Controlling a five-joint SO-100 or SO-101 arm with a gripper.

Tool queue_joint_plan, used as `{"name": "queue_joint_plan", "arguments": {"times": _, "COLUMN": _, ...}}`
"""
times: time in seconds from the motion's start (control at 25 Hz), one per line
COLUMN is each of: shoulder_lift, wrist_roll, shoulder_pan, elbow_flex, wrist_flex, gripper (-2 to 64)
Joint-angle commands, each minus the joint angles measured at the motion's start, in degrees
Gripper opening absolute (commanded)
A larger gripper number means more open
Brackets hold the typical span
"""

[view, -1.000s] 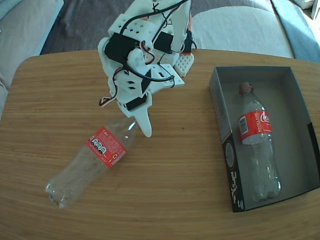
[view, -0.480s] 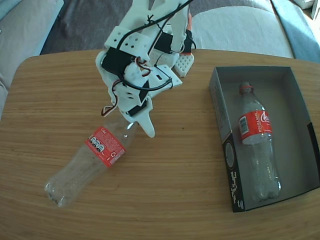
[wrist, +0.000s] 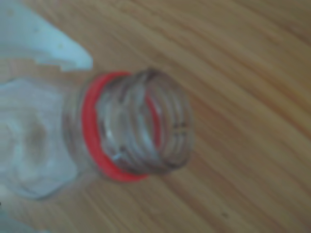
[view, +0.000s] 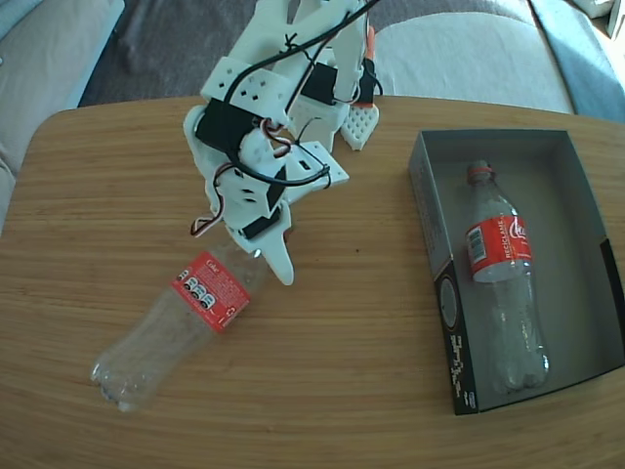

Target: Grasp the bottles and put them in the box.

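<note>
A light wooden desk (view: pixel 371 332) with rounded corners spreads beneath the end effector (view: pixel 269 256), and beyond it a grey sofa (view: pixel 469 49) with pale cushions.

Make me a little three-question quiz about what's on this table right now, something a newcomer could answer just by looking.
1. True or false: both bottles already lie in the box.
2. Which end of the bottle on the table lies under the pincer? A) the base B) the neck C) the label
3. Fill in: the open, uncapped mouth in the wrist view has a ____ ring behind it.

Key
1. False: one bottle lies in the box, the other lies on the wooden table.
2. B
3. red
</note>
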Motion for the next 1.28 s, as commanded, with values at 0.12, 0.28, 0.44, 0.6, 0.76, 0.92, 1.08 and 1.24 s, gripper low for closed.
{"name": "queue_joint_plan", "arguments": {"times": 0.12, "shoulder_lift": 0.53, "wrist_roll": -0.35, "shoulder_pan": -0.09, "elbow_flex": -1.67, "wrist_flex": -0.53, "gripper": 46.1}}
{"name": "queue_joint_plan", "arguments": {"times": 0.28, "shoulder_lift": 1.23, "wrist_roll": -3.25, "shoulder_pan": -0.18, "elbow_flex": -0.18, "wrist_flex": -0.26, "gripper": 46.1}}
{"name": "queue_joint_plan", "arguments": {"times": 0.44, "shoulder_lift": 1.49, "wrist_roll": -5.19, "shoulder_pan": -0.18, "elbow_flex": 0.97, "wrist_flex": -0.53, "gripper": 46.1}}
{"name": "queue_joint_plan", "arguments": {"times": 0.6, "shoulder_lift": 1.41, "wrist_roll": -7.21, "shoulder_pan": -0.18, "elbow_flex": 0.97, "wrist_flex": -0.62, "gripper": 46.1}}
{"name": "queue_joint_plan", "arguments": {"times": 0.76, "shoulder_lift": 1.41, "wrist_roll": -8.35, "shoulder_pan": -0.18, "elbow_flex": 0.97, "wrist_flex": -0.62, "gripper": 46.1}}
{"name": "queue_joint_plan", "arguments": {"times": 0.92, "shoulder_lift": 0.88, "wrist_roll": -8.35, "shoulder_pan": -0.18, "elbow_flex": 1.05, "wrist_flex": -0.62, "gripper": 46.1}}
{"name": "queue_joint_plan", "arguments": {"times": 1.08, "shoulder_lift": 0.62, "wrist_roll": -8.35, "shoulder_pan": -1.14, "elbow_flex": 1.05, "wrist_flex": -0.62, "gripper": 46.1}}
{"name": "queue_joint_plan", "arguments": {"times": 1.24, "shoulder_lift": 0.53, "wrist_roll": -8.35, "shoulder_pan": -1.49, "elbow_flex": 1.14, "wrist_flex": -0.7, "gripper": 46.1}}
